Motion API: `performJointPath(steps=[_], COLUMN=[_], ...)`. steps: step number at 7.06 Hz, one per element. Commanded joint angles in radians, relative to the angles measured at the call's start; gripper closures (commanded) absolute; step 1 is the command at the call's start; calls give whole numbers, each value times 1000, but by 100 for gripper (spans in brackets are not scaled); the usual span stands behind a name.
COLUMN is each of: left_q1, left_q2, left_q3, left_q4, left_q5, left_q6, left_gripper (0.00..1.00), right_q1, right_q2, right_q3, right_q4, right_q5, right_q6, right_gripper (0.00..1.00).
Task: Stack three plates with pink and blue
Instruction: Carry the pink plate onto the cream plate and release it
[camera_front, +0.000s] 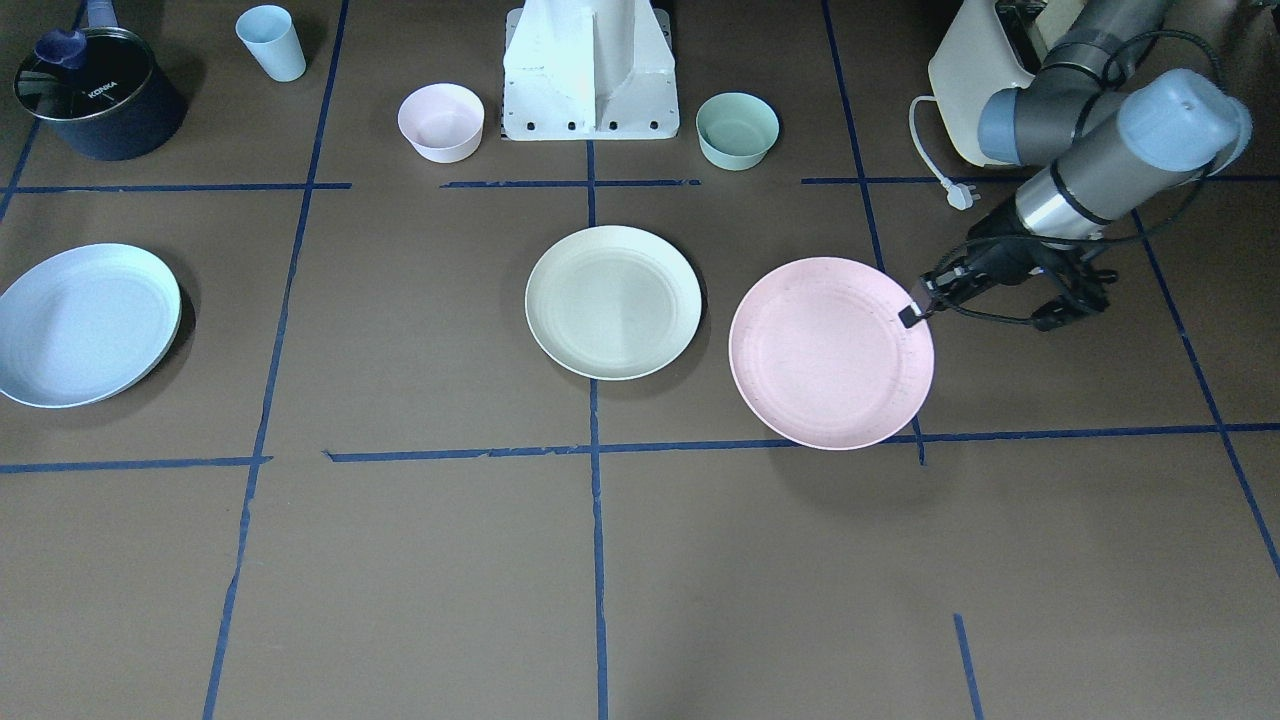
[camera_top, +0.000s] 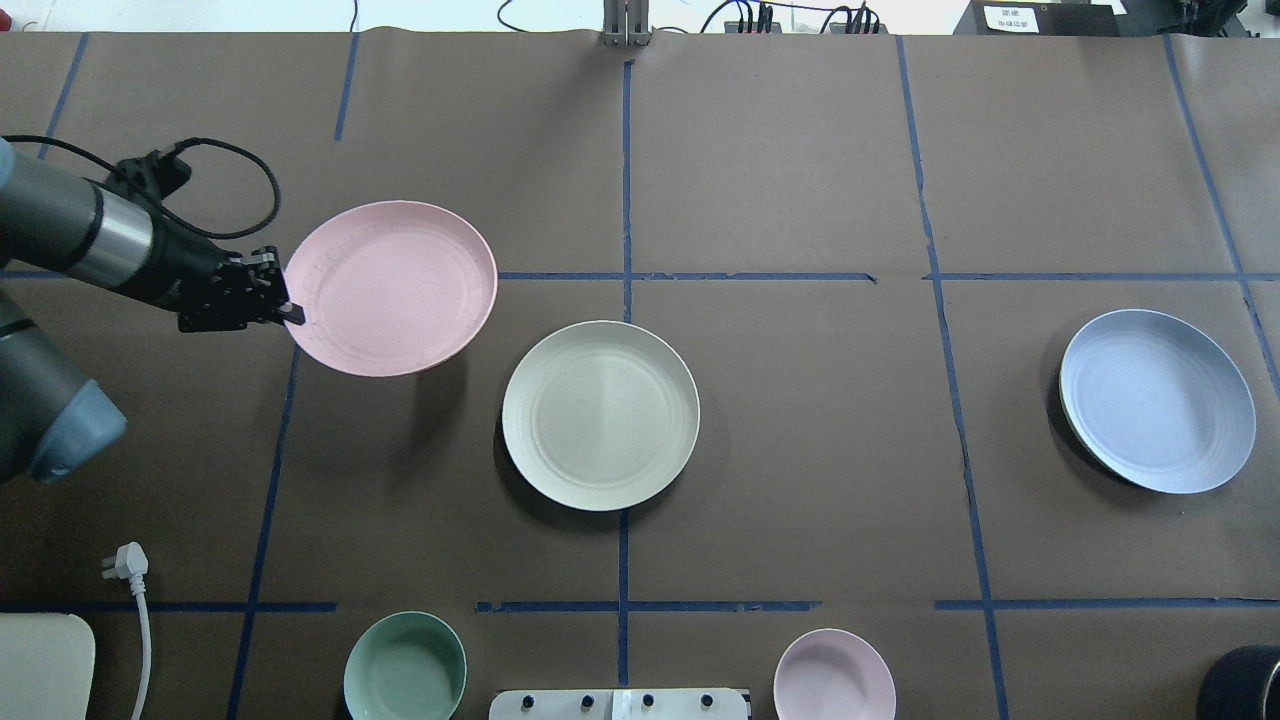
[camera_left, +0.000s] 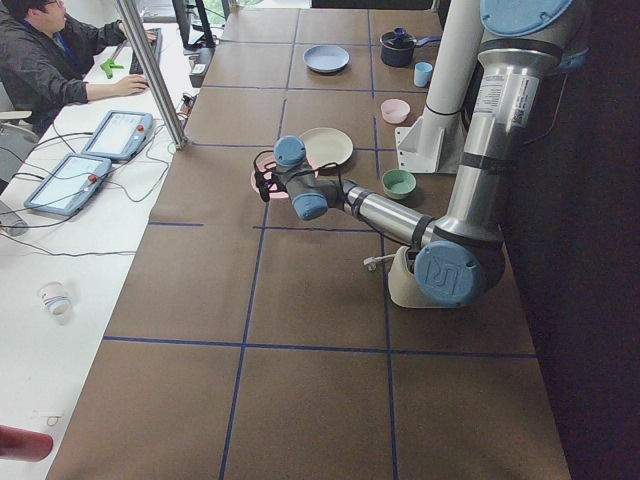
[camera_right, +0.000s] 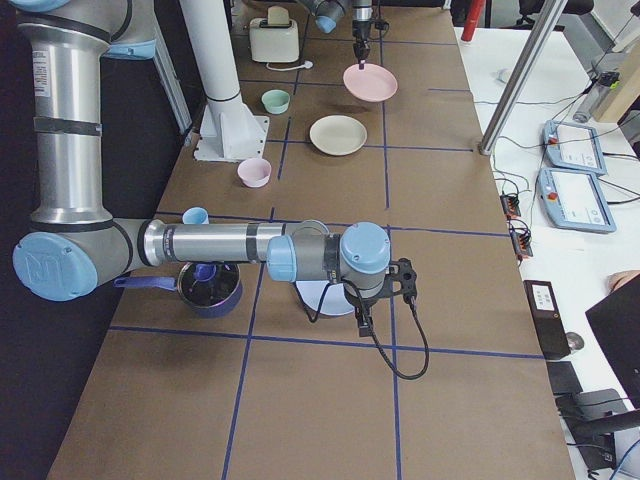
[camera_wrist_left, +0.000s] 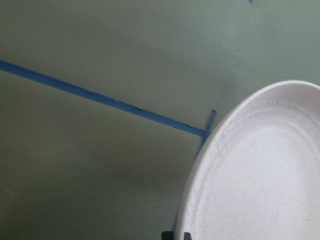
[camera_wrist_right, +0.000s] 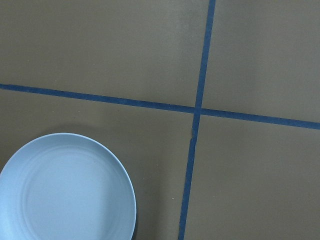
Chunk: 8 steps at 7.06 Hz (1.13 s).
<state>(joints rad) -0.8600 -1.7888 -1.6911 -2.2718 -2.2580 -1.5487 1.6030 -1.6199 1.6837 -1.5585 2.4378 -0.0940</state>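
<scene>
Brown paper with blue tape lines covers the desk (camera_top: 800, 150), and I go from the left arm's end across to the other end. Nearest is the pink plate (camera_top: 395, 285). The left fingers (camera_top: 297, 316) are pinched tight on its thin rim, on the side away from the middle of the desk. The plate is up in the air, not on the desk, and its shadow lies apart from it. Next, in the middle, the cream plate (camera_top: 600, 415) lies flat, close to the pink one but not touching. Farthest off, well apart, the blue plate (camera_top: 1157, 400) lies flat too. The right fingers (camera_right: 362, 326) hang above the desk by it, and they are wide apart.

I think these plates are light and stiff, so one pinch can lift one. The rim looks like the best place to take hold, since the middle is wide and flat. The plates look dull, not shiny, so they should not slip much. But held by one edge, the far side may dip, so it is best set down softly and level
</scene>
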Motion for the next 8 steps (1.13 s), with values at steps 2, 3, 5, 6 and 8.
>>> performJointPath(steps=[2, 3, 5, 6, 8], left_q1=[180, 231, 292, 300, 308], left_q2=[-137, -158, -167, -173, -192], left_q3=[-2, -2, 4, 8, 16], left_q4=[0, 2, 2, 2, 2], left_q5=[78, 86, 138, 138, 135], left_q6=[-183, -191, -191, -191, -191], left_gripper=[100, 100, 100, 99, 67], right_q1=[0, 0, 0, 0, 0], right_q2=[0, 0, 0, 0, -2], right_q3=[1, 1, 4, 4, -2], right_q4=[0, 0, 0, 0, -1], right_q5=[1, 1, 3, 3, 23], right_q6=[0, 0, 0, 0, 0], right_gripper=[0, 0, 0, 0, 0])
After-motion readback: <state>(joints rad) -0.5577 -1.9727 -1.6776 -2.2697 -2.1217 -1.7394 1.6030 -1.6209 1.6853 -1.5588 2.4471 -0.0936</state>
